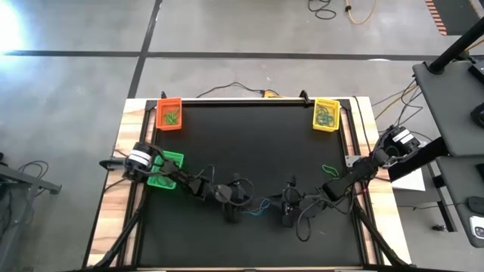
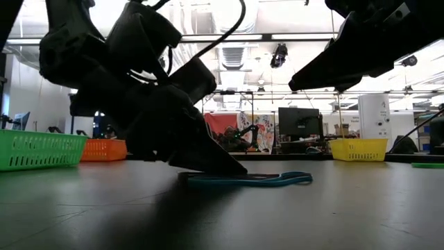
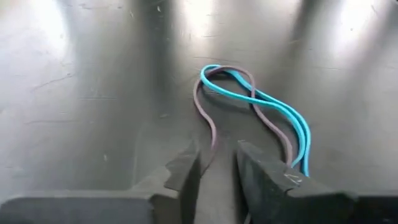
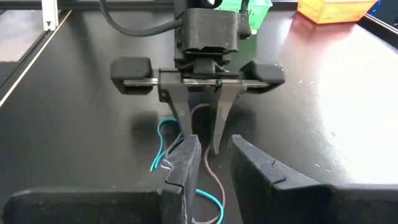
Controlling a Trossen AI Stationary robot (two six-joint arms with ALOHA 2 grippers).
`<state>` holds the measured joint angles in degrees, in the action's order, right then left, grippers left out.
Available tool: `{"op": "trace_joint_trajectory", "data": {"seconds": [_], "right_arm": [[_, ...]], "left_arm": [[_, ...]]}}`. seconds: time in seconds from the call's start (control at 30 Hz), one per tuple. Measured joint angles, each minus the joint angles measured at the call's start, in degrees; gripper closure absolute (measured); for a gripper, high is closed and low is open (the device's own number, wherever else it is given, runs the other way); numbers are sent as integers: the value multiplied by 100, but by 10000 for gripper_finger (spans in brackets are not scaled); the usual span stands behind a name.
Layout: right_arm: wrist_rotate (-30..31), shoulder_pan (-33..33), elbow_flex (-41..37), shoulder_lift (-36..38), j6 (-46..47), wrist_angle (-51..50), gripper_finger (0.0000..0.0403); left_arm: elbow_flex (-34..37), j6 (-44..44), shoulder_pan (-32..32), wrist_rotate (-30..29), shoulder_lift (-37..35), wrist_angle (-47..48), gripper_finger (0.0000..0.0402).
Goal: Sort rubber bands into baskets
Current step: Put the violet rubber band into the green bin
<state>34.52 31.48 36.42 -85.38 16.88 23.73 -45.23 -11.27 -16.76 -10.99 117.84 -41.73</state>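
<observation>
My left fingers (image 3: 216,171) stand narrowly apart, tips down on the dark worktop (image 3: 93,93), straddling one end of a brownish rubber band (image 3: 205,115). It lies flat, tangled with a teal rubber band (image 3: 273,102); their long axes run from my left fingers toward my right fingers (image 4: 210,163), which are slightly spread, holding nothing.

In the left wrist view the blue band (image 3: 261,99) runs out of sight behind a finger (image 3: 273,180), while from above the bands in the orange basket (image 1: 169,114) and yellow basket (image 1: 326,115) are too small to count.
</observation>
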Motion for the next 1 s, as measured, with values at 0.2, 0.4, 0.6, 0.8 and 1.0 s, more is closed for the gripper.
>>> {"op": "trace_joint_trajectory", "data": {"seconds": [0.2,0.4,0.6,0.8,1.0], "right_arm": [[0,0,-2,0,4,3,321],[0,0,-2,0,4,4,321],[0,0,-2,-1,31,-12,321],[-4,0,-8,-2,361,-332,321],[-7,0,-15,-2,552,-402,321]], "left_arm": [[60,140,80,-154,137,-65,370],[97,167,175,-116,135,-64,399],[173,212,201,-134,-320,304,401],[289,529,207,-662,-1565,1464,401],[540,390,206,-1056,-2656,2852,401]]}}
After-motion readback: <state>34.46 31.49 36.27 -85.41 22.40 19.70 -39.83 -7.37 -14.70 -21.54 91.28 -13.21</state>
